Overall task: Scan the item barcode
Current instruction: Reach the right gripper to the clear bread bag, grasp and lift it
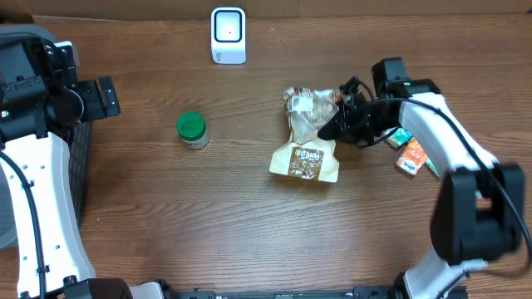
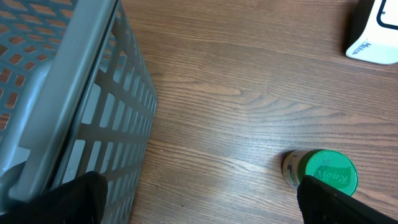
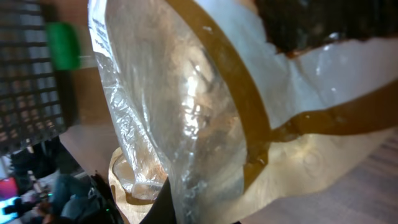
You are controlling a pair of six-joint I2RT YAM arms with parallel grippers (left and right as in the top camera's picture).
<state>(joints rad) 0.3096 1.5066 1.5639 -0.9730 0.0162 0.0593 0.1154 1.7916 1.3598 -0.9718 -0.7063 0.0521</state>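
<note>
Overhead: I see right pincer (image 1: 339,126) clamped tight on right edge of snack bag (image 1: 306,141), bag held up above mid-counter (image 1: 249,232). White scanner (image 1: 229,35) at far edge, well apart from bag. Left pincer (image 1: 106,96) spread wide, holding nothing, beside grey basket (image 1: 81,166). Left wrist: basket wall at left, green-lidded jar (image 2: 323,171) near one fingertip (image 2: 342,202). Right wrist: clear, brown-trimmed bag film fills my view, pressed close.
</note>
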